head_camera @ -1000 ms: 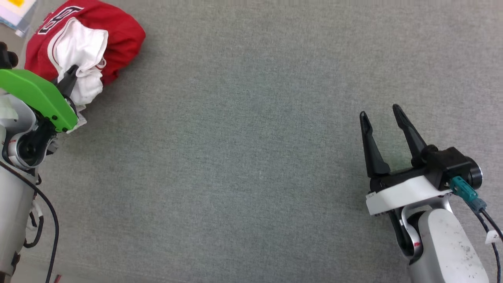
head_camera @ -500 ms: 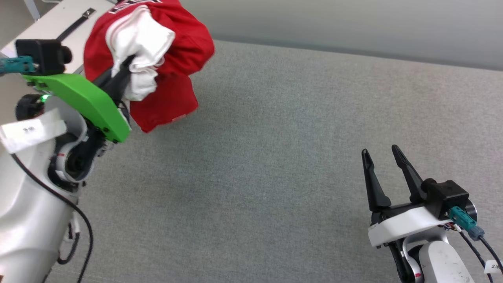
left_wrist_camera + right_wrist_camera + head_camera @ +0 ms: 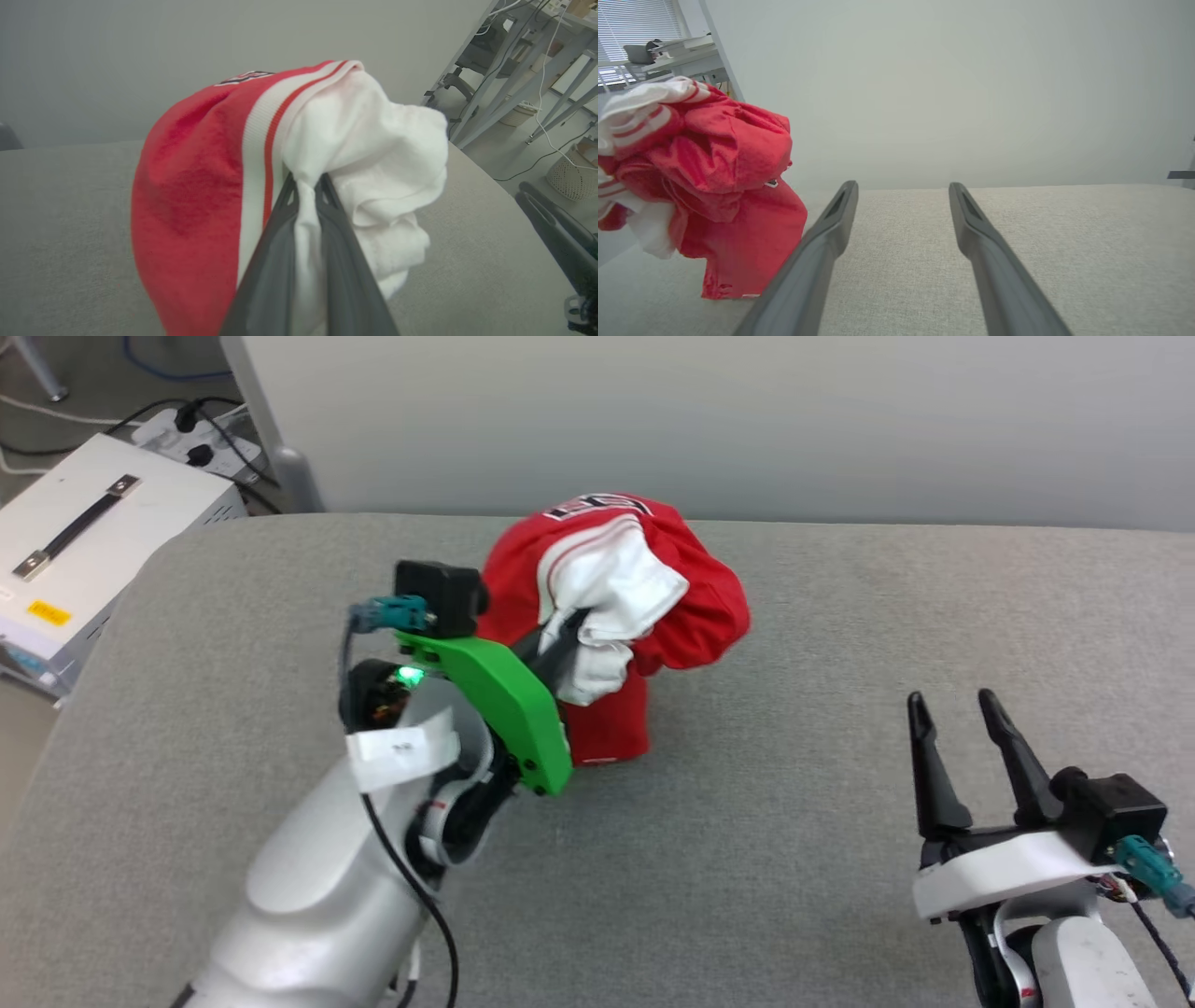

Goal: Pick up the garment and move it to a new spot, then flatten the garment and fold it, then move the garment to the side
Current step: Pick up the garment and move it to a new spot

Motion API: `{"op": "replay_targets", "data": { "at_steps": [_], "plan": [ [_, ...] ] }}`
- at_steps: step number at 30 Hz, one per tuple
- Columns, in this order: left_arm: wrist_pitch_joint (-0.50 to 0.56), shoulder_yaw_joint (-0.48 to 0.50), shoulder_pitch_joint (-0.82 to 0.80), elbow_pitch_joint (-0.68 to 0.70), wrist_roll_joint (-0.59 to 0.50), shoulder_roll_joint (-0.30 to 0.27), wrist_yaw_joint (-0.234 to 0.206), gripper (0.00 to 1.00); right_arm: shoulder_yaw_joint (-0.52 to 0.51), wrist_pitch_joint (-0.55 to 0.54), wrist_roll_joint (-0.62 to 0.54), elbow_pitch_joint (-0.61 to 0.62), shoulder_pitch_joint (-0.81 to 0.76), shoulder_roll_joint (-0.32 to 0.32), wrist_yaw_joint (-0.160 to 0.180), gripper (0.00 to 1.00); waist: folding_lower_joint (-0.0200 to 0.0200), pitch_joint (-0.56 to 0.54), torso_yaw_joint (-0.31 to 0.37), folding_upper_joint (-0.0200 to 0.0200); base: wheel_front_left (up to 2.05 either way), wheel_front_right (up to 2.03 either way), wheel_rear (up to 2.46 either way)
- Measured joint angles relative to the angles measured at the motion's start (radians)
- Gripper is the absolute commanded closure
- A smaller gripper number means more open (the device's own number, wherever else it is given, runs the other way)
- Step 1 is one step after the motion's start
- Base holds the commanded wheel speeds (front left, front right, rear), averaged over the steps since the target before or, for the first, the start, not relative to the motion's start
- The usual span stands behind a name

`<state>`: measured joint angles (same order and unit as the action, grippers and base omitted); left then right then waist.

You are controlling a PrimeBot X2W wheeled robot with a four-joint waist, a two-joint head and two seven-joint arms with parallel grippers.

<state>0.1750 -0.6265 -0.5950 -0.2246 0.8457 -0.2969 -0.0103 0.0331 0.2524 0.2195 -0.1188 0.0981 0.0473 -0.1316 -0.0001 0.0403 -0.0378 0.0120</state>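
The garment (image 3: 672, 588), a red jersey with white sleeves, hangs as a bunched mass over the far middle of the grey cloth-covered desk (image 3: 747, 859), toward twelve o'clock in the head view and close to the pale wall (image 3: 747, 420). It is carried by a fold of white sleeve: the left gripper (image 3: 560, 653) reaches in from seven o'clock, its jaws clamped together on that fold, as the left wrist view confirms (image 3: 306, 182). Such a pinch at one point lets the red body droop freely, which suits carrying but leaves the cloth crumpled, with the lettering turned up at the top. The lowest red hem (image 3: 728, 291) hangs down to the desk; whether it touches or just clears the surface cannot be told. The step in hand is judged to be the transfer to a new spot, with flattening and folding not yet done. The right gripper (image 3: 952, 700) waits at four o'clock from the garment, well apart from it, jaws wide apart and holding nothing, fingers pointing to twelve o'clock (image 3: 902, 186). The desk between the two arms is bare cloth, so nothing obstructs a lay-down there. Off the desk at ten o'clock stands a white box with a black handle (image 3: 93, 541), and beyond it a power strip (image 3: 201, 439) with trailing cables.
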Motion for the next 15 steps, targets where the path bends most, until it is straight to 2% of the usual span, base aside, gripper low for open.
{"op": "replay_targets", "data": {
  "at_steps": [6, 9, 10, 11, 12, 15],
  "plan": [
    [-0.054, -0.075, 0.001, -0.149, -0.02, 0.139, -0.008, 1.0, -0.094, 0.0, 0.008, 0.03, 0.001, 0.0, 0.0, 0.0, 0.0, 0.0, 0.081, 0.0, 0.0, 0.0, 0.0],
    [-0.068, -0.126, 0.001, -0.22, -0.049, 0.19, 0.004, 1.0, -0.142, 0.0, 0.016, 0.044, 0.004, 0.001, 0.0, 0.0, 0.0, 0.008, 0.117, 0.0, 0.0, 0.0, 0.0],
    [-0.073, -0.144, 0.0, -0.244, -0.059, 0.203, 0.009, 0.96, -0.154, 0.0, 0.018, 0.045, 0.006, 0.001, 0.0, 0.0, 0.0, 0.012, 0.128, 0.0, 0.0, 0.0, 0.0],
    [-0.073, -0.163, 0.0, -0.263, -0.067, 0.212, 0.015, 0.21, -0.16, 0.0, 0.021, 0.047, 0.007, 0.002, 0.0, 0.0, 0.0, 0.016, 0.136, 0.0, 0.0, 0.0, 0.0],
    [-0.073, -0.19, 0.0, -0.29, -0.074, 0.223, 0.022, 0.0, -0.165, 0.0, 0.022, 0.049, 0.007, 0.002, 0.0, 0.0, 0.0, 0.024, 0.146, 0.0, 0.0, 0.0, 0.0],
    [-0.075, -0.241, 0.0, -0.341, -0.073, 0.238, 0.046, 0.0, -0.169, 0.0, 0.022, 0.05, 0.011, 0.002, 0.0, 0.0, 0.0, 0.047, 0.159, 0.0, 0.0, 0.0, 0.0]
  ]
}}
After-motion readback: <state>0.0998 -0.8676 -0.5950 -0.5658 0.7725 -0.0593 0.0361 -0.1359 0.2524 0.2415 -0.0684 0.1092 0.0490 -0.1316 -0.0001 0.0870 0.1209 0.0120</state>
